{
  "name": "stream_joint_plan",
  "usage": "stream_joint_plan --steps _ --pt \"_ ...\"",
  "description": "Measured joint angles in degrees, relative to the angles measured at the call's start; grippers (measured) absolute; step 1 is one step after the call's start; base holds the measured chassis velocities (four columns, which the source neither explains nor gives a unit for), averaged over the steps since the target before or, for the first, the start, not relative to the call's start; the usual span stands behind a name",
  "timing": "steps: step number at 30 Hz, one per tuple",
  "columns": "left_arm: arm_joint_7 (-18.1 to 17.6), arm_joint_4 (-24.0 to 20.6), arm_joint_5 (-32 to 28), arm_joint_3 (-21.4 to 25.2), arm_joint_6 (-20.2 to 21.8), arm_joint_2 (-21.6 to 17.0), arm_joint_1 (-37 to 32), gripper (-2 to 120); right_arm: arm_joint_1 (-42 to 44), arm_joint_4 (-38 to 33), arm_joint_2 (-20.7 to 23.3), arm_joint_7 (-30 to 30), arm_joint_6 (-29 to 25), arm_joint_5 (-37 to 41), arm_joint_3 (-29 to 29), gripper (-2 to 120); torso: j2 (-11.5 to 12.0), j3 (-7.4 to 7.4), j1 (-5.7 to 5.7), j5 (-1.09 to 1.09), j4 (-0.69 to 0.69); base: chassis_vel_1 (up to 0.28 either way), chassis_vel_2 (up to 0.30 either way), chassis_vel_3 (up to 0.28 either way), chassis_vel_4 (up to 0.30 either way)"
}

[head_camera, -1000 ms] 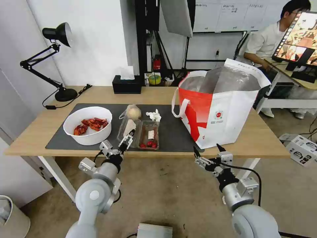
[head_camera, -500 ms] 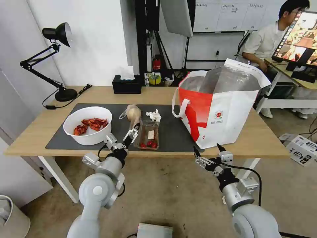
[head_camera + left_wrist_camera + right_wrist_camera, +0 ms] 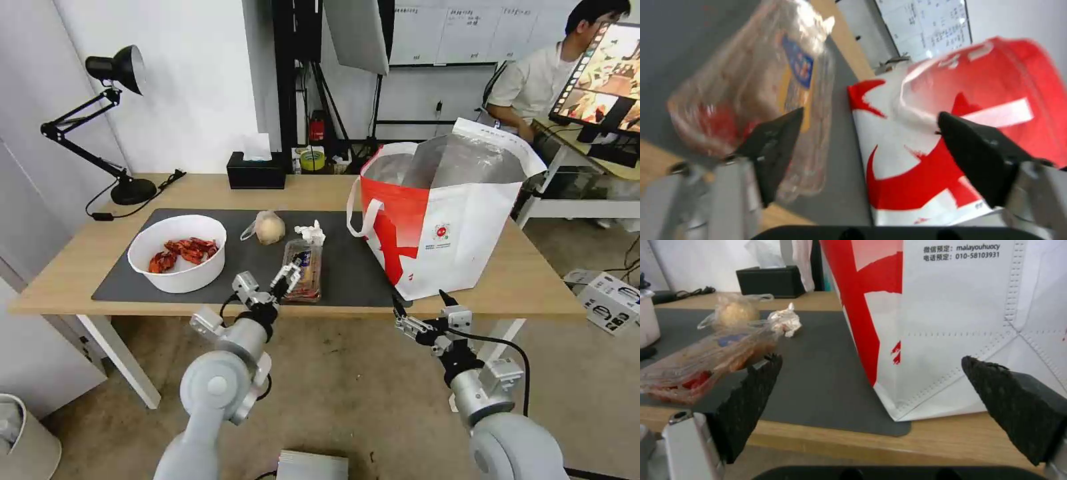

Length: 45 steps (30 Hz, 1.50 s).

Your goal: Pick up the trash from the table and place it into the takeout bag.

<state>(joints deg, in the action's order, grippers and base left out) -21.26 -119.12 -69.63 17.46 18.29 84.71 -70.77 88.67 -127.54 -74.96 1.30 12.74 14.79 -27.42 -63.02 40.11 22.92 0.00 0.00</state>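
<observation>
Clear plastic tray, earlier hinged open, is now seen folded shut just ahead of the left gripper, whose fingers are spread. Light-wood table carries it on a dark mat, beside the takeout bag; the right gripper is held spread at the table's front edge.

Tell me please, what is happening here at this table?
A two-armed robot is clearing trash from the table into the takeout bag. Its left gripper is open at the near end of the closed clear plastic tray, not gripping it. The right gripper hangs open at the table's front edge, near the bag. The bowl of crayfish shells, the knotted bag and the crumpled tissue lie on the mat.
</observation>
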Motion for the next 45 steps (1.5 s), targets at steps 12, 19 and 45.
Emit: stream_joint_plan --steps 12,19,45 --pt "0.2 1.8 1.2 -0.4 -0.2 0.2 -0.5 34 -0.3 0.4 0.3 0.2 -0.1 0.1 0.2 100 0.0 0.00 0.00 0.00 0.00 0.000 0.000 0.000 0.000" --pt "0.3 2.2 1.4 -0.1 -0.2 0.1 -0.7 9 -1.5 1.1 1.3 1.1 -0.1 1.9 1.5 100 0.0 0.00 0.00 0.00 0.00 0.000 0.000 0.000 0.000" --pt "0.4 4.4 1.9 0.0 -0.4 0.2 -0.4 0 -19.7 9.3 8.1 10.9 4.4 41.6 13.8 100 0.0 0.01 0.00 0.00 0.00 0.000 0.000 0.000 0.000"
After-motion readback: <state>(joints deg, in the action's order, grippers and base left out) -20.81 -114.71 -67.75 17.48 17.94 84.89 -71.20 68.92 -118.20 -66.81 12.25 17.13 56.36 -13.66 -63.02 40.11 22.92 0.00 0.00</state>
